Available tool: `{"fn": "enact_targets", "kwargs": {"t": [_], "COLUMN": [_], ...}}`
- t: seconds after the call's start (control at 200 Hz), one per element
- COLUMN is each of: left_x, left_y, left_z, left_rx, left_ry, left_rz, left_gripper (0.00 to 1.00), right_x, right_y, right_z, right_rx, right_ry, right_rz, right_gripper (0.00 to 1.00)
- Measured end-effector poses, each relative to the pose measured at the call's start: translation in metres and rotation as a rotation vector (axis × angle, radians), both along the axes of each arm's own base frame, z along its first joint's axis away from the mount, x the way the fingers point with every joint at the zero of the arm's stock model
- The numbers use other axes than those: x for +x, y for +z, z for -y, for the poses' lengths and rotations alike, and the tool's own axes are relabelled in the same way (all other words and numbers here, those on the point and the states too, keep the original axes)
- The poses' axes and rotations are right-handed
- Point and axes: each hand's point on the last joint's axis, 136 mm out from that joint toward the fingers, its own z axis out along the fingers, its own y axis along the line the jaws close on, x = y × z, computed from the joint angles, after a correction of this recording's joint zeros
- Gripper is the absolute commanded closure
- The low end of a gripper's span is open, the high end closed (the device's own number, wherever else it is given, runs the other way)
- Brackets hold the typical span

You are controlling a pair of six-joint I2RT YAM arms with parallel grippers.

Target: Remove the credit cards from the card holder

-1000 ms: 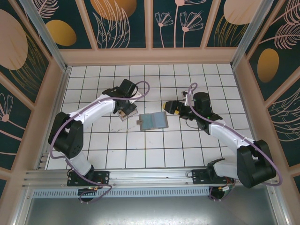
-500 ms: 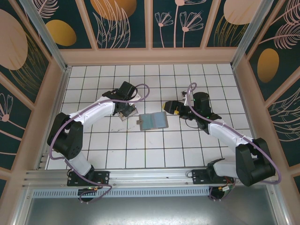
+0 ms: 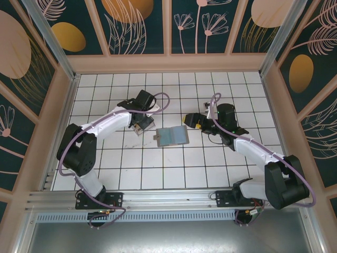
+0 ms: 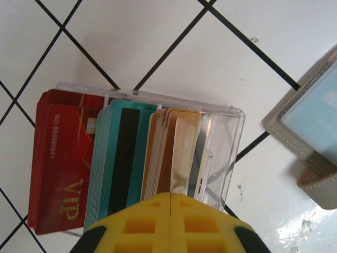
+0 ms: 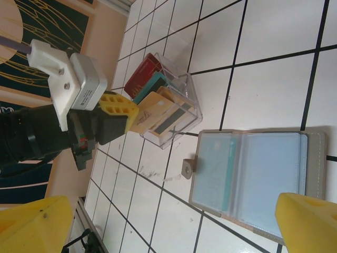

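Observation:
The card holder (image 3: 172, 136) lies open and flat on the tiled floor, a grey bifold (image 5: 253, 179) with a small side tab; a teal-edged card shows through its left panel. Its corner is at the right edge of the left wrist view (image 4: 310, 126). Left of it, a clear box (image 4: 226, 147) stands with red (image 4: 58, 163), teal (image 4: 118, 158) and tan credit cards upright in it. My left gripper (image 4: 171, 197) is shut on a tan card (image 4: 184, 153) whose lower part sits in the box. My right gripper (image 5: 174, 224) hangs open above the holder, off its surface.
Peach walls enclose the tiled floor (image 3: 174, 168) on three sides. The clear box (image 5: 181, 95) stands about one tile left of the holder's tab. Both arms' bases sit on the rail (image 3: 168, 199) at the near edge.
My left arm's elbow has shifted a little while its gripper stays at the clear box. The right arm and the card holder have not moved.

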Motion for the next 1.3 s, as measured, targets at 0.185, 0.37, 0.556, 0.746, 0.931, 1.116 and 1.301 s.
{"fn": "enact_targets", "kwargs": {"t": [0.185,0.37,0.556,0.746,0.931,1.116,1.301], "left_x": [0.003,-0.001,-0.005,-0.004,0.003,-0.008,-0.027], "left_y": [-0.004,-0.013,-0.021,-0.001,0.046,0.093,0.107], "left_z": [0.002,-0.005,-0.02,-0.025,-0.026,-0.027,-0.018], "left_rx": [0.005,0.033,0.088,0.049,-0.09,-0.299,-0.53], "left_ry": [0.0,0.012,0.046,0.108,0.239,0.354,0.447], "left_rz": [-0.007,-0.017,-0.001,0.061,0.199,0.281,0.236], "left_gripper": [0.95,0.68,0.58,0.36,0.2,0.2,0.2], "right_x": [0.0,0.0,0.0,0.001,0.008,0.018,0.015], "right_y": [0.0,0.0,0.0,-0.006,-0.019,-0.04,-0.075], "right_z": [0.0,0.0,0.0,0.0,0.002,0.007,0.011], "right_rx": [0.0,0.0,0.005,-0.002,-0.052,-0.151,-0.28], "right_ry": [0.0,0.0,-0.004,-0.005,-0.032,-0.088,-0.128], "right_rz": [0.0,-0.001,-0.01,-0.026,-0.064,-0.106,-0.185], "right_gripper": [0.01,0.01,0.01,0.02,0.17,0.55,0.64]}}
